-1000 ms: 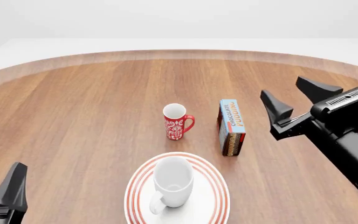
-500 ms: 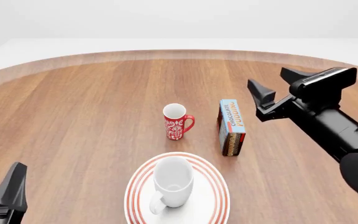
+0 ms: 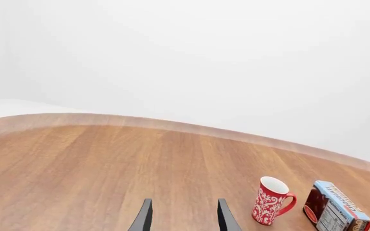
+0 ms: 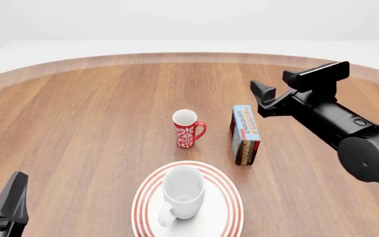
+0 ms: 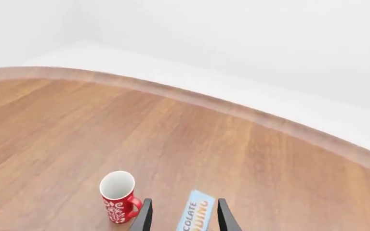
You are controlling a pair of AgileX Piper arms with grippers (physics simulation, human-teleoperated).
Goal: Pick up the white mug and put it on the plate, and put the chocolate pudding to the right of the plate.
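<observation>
- Left gripper [image 4: 5,202] parked at near-left edge, jaws apart, empty.
- White mug [image 4: 182,192] upright on the plate [image 4: 227,190].
- Chocolate pudding [image 4: 245,134] beyond plate's right rim, long axis running near-far.
- Right gripper [image 4: 282,91], jaws spread, above its far end; nearer arm.
- Right wrist view: box top between jaws; plate unseen.

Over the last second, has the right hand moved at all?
Yes. In the front view the right hand has swung leftward and farther up the table, closing in above the chocolate pudding, which has stayed put.
</observation>
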